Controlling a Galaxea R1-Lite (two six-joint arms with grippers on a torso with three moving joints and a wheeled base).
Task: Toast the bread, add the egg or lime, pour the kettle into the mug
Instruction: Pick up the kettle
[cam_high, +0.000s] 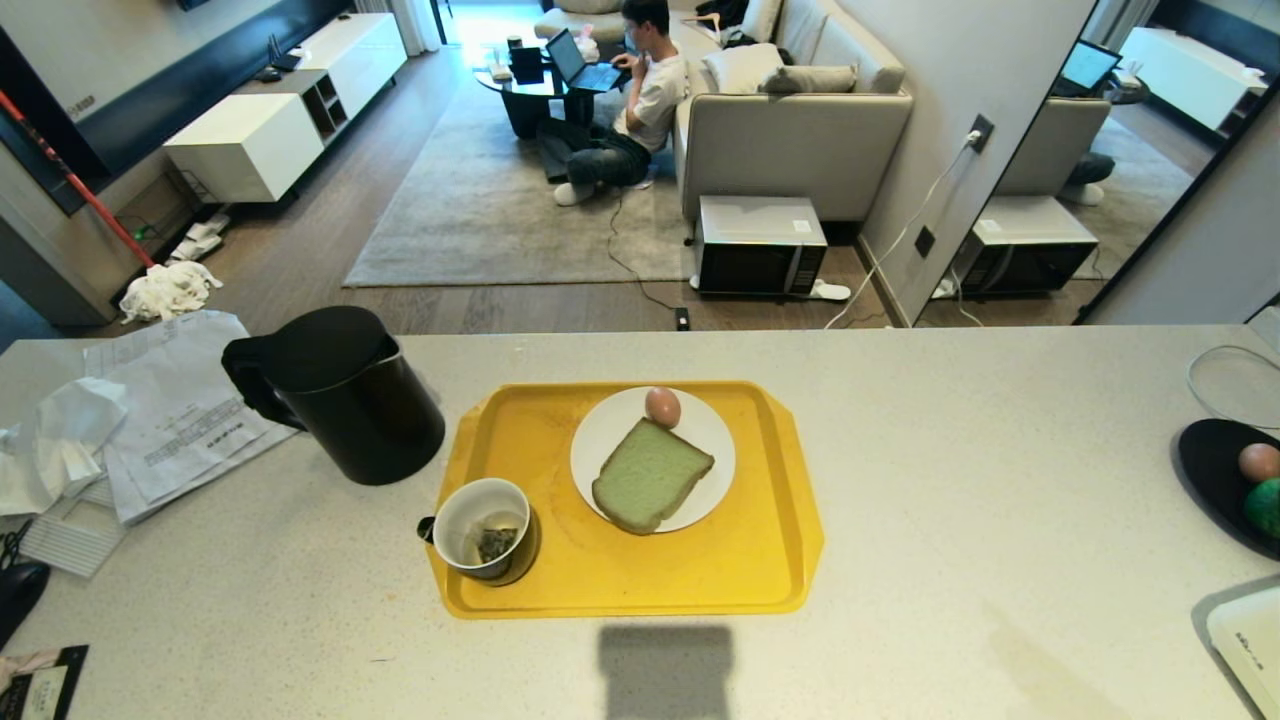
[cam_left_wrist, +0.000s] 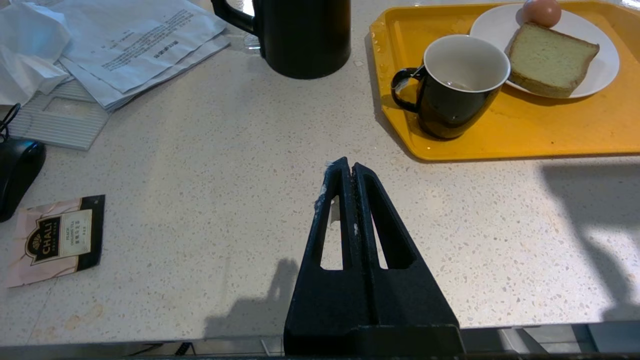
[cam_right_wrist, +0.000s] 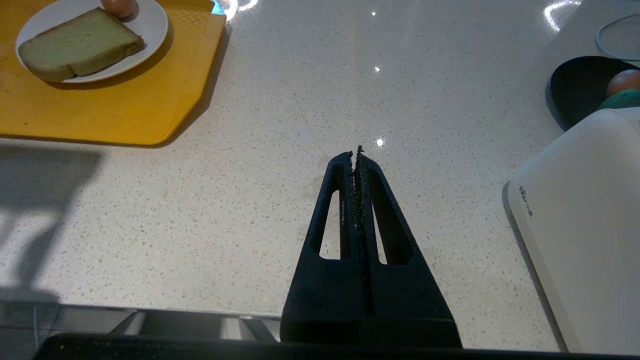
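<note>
Tabletop (cam_high: 900, 480) of pale speckled stone carries everything, and the yellow tray (cam_high: 760, 560) sits square in the middle of it — take that as the landmark. The black kettle (cam_high: 345, 395) stands just off the tray's left edge, handle turned away from the tray. On the tray, a white plate (cam_high: 600, 440) holds the green bread (cam_high: 650, 475), lying flat with its domed end pointing toward the tray's near edge, and the egg (cam_high: 662, 407) rests against the bread's far edge. The mug (cam_high: 487, 530) occupies the tray's near-left corner, handle pointing off the tray to the left, something dark and small sitting in the bottom.

Far right of the tray, at the tabletop's edge, a black dish (cam_high: 1215, 480) holds another egg and the lime (cam_high: 1265, 507); nearer along that edge lies a white appliance (cam_right_wrist: 585, 220) I cannot identify from here.

Neither arm shows from the head camera. The left gripper (cam_left_wrist: 348, 167) hangs short of the tray's near-left corner, fingers clenched on nothing, mug ahead and to its right. The right gripper (cam_right_wrist: 356, 154) sits off the tray's near-right corner, fingers pressed together, empty too; bread ahead and to its left.

My call: the bread lies roughly midway between them, and the kettle belongs to the left arm.
</note>
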